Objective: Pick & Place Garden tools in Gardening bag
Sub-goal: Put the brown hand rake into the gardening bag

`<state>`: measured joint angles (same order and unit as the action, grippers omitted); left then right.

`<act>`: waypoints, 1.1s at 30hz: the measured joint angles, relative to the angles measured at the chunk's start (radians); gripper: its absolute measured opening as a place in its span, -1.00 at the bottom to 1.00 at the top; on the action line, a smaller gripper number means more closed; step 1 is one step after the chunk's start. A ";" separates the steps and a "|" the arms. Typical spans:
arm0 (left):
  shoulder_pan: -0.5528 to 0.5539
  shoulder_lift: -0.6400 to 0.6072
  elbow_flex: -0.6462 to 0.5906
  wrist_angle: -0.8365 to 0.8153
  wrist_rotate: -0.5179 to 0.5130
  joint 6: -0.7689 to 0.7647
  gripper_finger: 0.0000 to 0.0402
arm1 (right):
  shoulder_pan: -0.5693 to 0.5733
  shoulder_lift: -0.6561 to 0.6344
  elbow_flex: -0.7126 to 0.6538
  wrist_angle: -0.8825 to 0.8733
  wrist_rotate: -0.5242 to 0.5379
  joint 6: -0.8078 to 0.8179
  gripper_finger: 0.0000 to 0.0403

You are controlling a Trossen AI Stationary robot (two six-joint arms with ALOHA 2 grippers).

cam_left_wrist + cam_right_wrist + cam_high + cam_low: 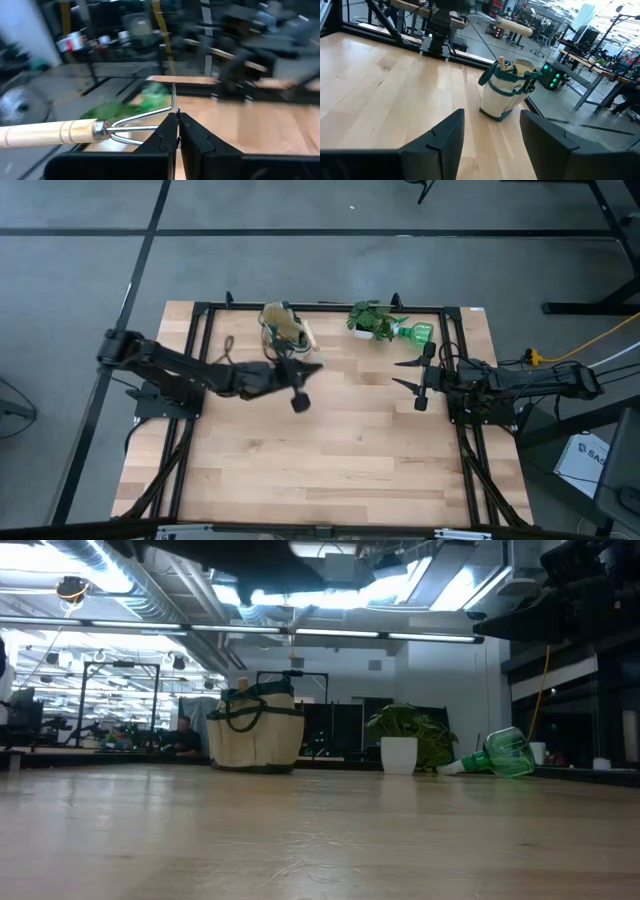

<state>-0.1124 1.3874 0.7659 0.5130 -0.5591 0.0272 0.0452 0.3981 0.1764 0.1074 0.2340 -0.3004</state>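
My left gripper (178, 126) is shut on the hand fork (50, 132), which has a wooden handle and metal tines. It is raised over the table's far middle (312, 367), next to the tan gardening bag (283, 328). The bag stands on its base, and a wooden handle (502, 63) sticks out of its top. The bright green plastic tool (415, 332) lies on the table beside the potted plant. My right gripper (405, 375) is open and empty at the table's right, also shown in its wrist view (490, 135). My left gripper pinches the fork's metal tines (167, 116) between its two fingers, near their bent ends. The fingers lie across the tines. The fork is lifted clear of the table and about level, its wooden handle (30, 135) reaching sideways from the fingers.
A leafy plant in a white pot (372, 320) stands at the far edge between the bag and the green tool. A black frame (200, 310) runs round the table's far edge and sides. The near half of the wooden table (320, 460) is bare wood.
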 joint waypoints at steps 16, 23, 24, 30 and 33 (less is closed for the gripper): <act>0.217 -0.259 -0.169 -0.093 0.049 -0.391 -0.98 | 0.000 0.000 0.000 -0.003 0.000 0.000 -0.03; 0.301 -0.249 -0.173 -0.100 0.135 -0.413 -0.98 | 0.000 0.000 0.000 -0.003 0.000 0.000 -0.03; 0.308 -0.249 -0.173 -0.100 0.135 -0.412 -0.98 | 0.000 0.000 0.000 -0.003 0.000 0.000 -0.03; 0.344 -0.249 -0.173 -0.116 0.136 -0.409 -0.98 | 0.000 0.000 0.000 -0.003 0.000 0.000 -0.03; 0.336 -0.249 -0.171 -0.099 0.175 -0.376 -0.98 | 0.000 0.000 0.000 -0.003 0.000 0.000 -0.03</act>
<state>0.2237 1.1386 0.5946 0.4143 -0.3841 -0.3488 0.0454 0.3980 0.1764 0.1043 0.2338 -0.3007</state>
